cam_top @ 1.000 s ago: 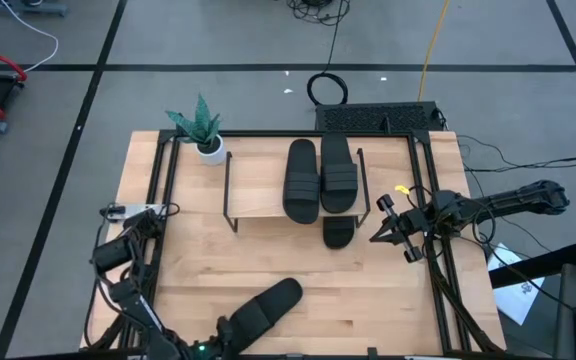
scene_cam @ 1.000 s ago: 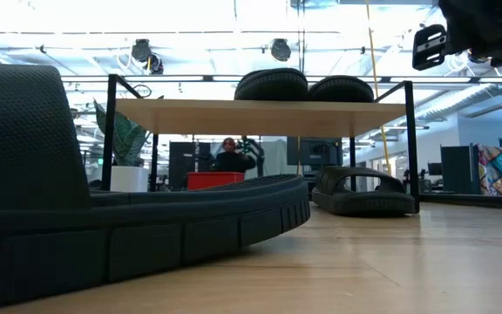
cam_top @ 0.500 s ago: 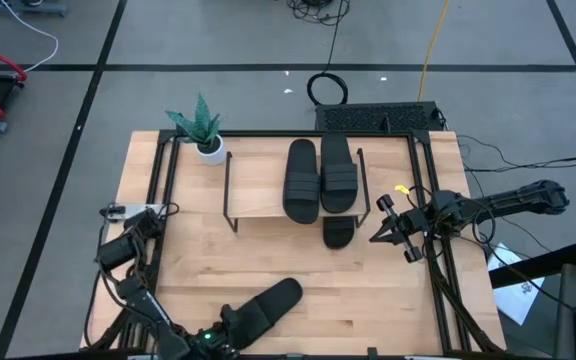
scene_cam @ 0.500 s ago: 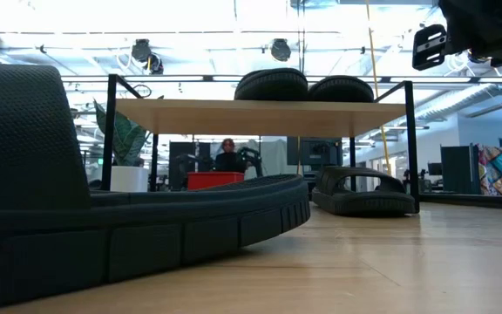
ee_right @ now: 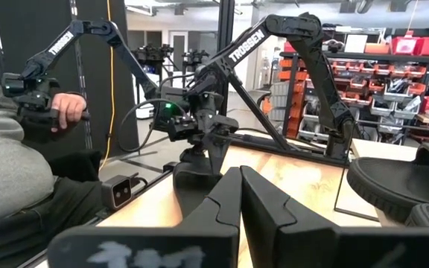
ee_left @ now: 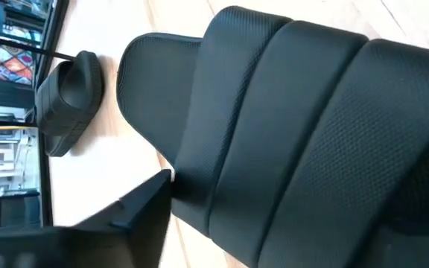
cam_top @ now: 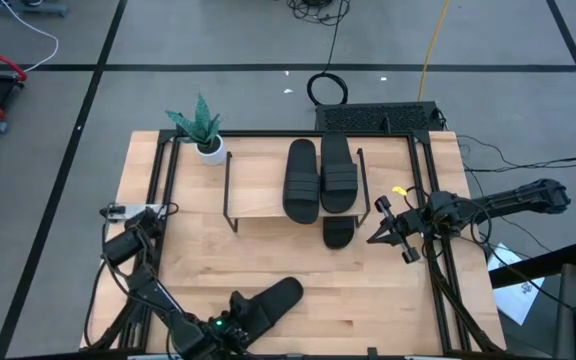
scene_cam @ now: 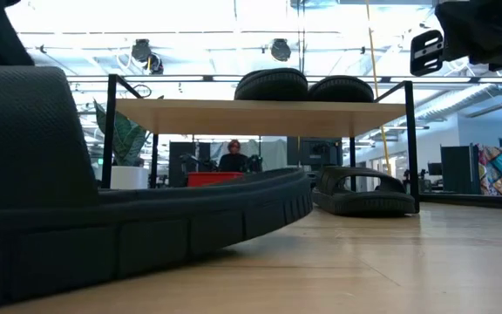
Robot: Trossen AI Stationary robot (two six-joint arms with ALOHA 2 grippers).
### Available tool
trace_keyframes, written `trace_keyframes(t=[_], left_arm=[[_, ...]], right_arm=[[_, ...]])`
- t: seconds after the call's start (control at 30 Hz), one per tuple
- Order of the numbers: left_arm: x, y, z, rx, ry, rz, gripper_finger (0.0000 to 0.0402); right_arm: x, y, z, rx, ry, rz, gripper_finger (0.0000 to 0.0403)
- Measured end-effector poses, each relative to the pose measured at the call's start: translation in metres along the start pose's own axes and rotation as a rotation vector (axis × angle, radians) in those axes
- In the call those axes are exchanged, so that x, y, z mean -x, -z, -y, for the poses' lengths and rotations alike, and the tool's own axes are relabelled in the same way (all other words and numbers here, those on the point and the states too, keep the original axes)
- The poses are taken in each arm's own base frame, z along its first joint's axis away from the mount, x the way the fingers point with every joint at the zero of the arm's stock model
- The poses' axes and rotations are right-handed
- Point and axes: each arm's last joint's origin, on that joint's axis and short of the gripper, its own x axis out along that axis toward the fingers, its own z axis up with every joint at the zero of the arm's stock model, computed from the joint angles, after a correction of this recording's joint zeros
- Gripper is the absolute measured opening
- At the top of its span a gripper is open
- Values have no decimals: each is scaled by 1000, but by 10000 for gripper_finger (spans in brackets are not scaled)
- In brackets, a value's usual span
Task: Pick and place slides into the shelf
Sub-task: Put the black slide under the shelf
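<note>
The light wooden surface (cam_top: 368, 290) is carrying the low wire-framed shelf with a pale top board (cam_top: 258, 205) at twelve o'clock. Two black ribbed slides (cam_top: 319, 178) are lying on top, one (cam_top: 338, 232) underneath. A fourth black slide (cam_top: 268, 303) is lying at six o'clock, the left hand (cam_top: 230, 327) spreading wide around it. The right hand (cam_top: 380, 232) is hanging at three o'clock, fingers (ee_right: 222, 205) pressed together.

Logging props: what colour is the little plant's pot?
White pot under green leaves; the high view shows it best.
</note>
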Motion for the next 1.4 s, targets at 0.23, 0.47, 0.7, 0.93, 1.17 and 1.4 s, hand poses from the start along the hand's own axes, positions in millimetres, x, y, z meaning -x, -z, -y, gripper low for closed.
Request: trace_keyframes(t=[0.23,0.47,0.7,0.93,1.17,1.4], left_arm=[[7,-6,5,49,18,35,84],[25,-13,7,90,24,56,10],[50,-16,-1,160,-130,74,3],[75,-19,0,163,-232,169,2],[113,-17,16,53,-262,282,1],[153,-13,-8,60,-238,362,1]], right_arm=[[0,0,0,3,1,3,0],[0,0,0,1,3,3,0],[0,0,0,3,4,3,0],[0,0,0,0,4,2,0],[0,0,0,4,4,2,0],[0,0,0,9,5,1,0]])
